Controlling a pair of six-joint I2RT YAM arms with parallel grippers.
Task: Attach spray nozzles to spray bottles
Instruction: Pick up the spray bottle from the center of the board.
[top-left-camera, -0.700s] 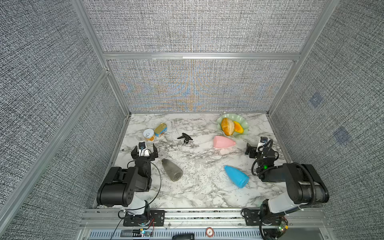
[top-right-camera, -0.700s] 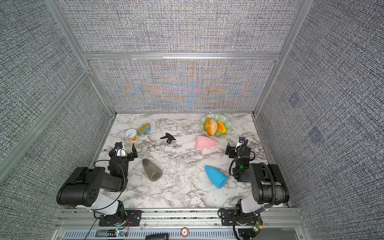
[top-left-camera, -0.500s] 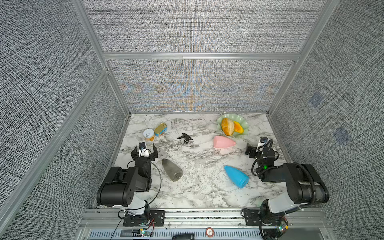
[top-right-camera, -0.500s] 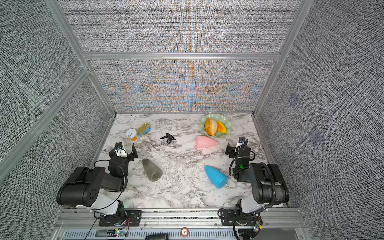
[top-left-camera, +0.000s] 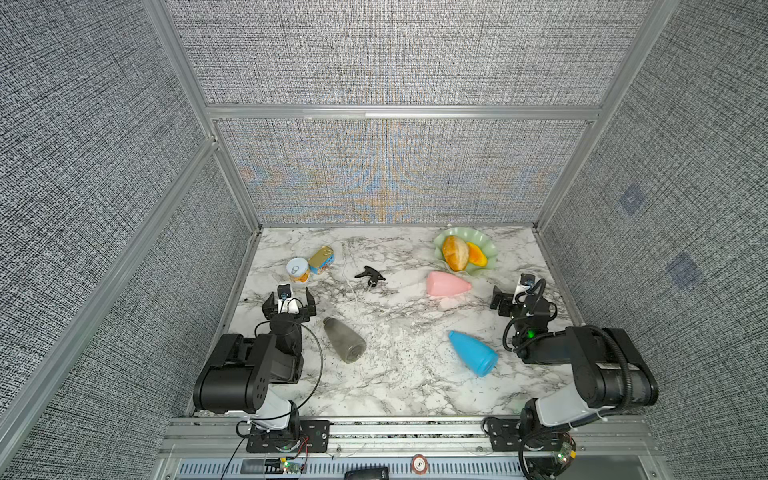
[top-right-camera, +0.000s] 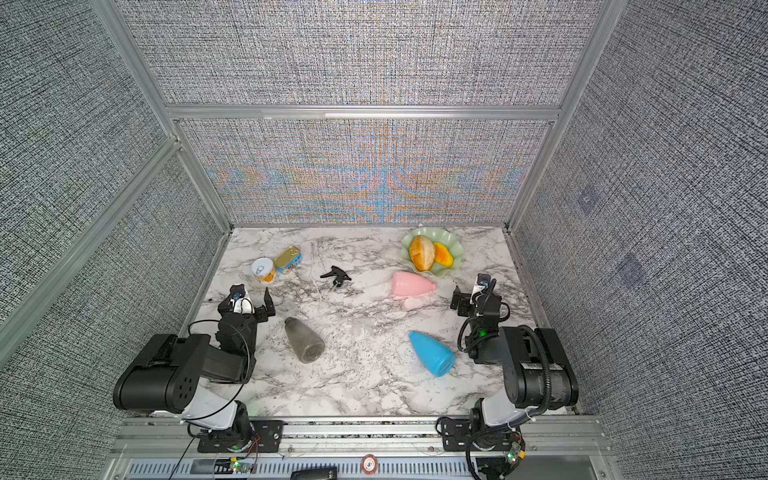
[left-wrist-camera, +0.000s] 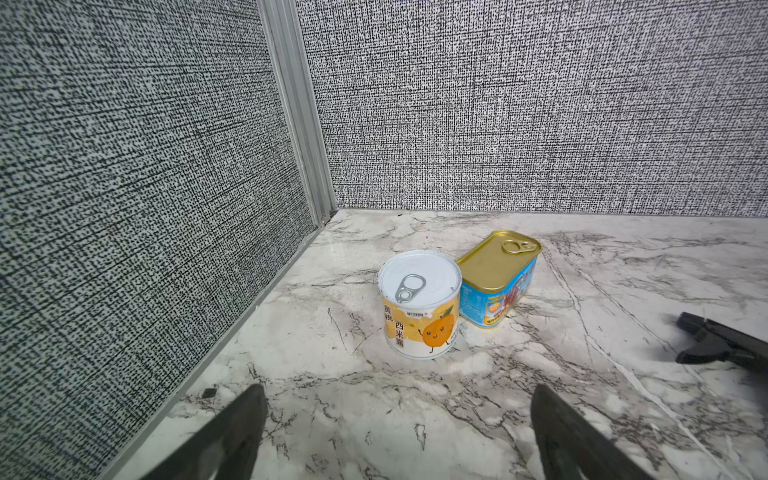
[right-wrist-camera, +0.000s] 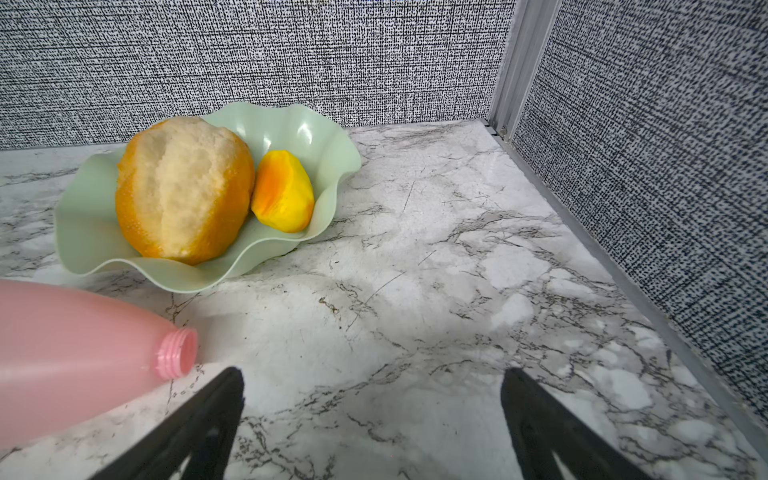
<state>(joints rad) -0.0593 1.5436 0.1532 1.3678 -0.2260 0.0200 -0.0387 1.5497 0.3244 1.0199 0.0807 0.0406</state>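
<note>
Top views: nothing attached yet, so step 1, I judge; black nozzle (top-left-camera: 370, 276) lies well left of the dish (top-left-camera: 490, 251), pink bottle (top-left-camera: 446, 284) just beside it robot-side, blue bottle (top-left-camera: 473, 353) farther that way, grey bottle (top-left-camera: 344, 344) far front-left, all lying down, L gripper (top-left-camera: 289, 296) and R gripper (top-right-camera: 471, 297) empty w/ jaws wide. L wrist: wide jaws, cans (left-wrist-camera: 419, 307) ahead, nozzle off to one side. R wrist: pink bottle's open neck near the wide jaws; next probably needs this bottle stood up & held, then the nozzle fetched.

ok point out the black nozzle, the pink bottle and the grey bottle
black nozzle (top-left-camera: 369, 276): in a top view, its body
pink bottle (right-wrist-camera: 75, 353): right wrist view, its side
grey bottle (top-left-camera: 344, 345): in a top view, mid-body
</note>
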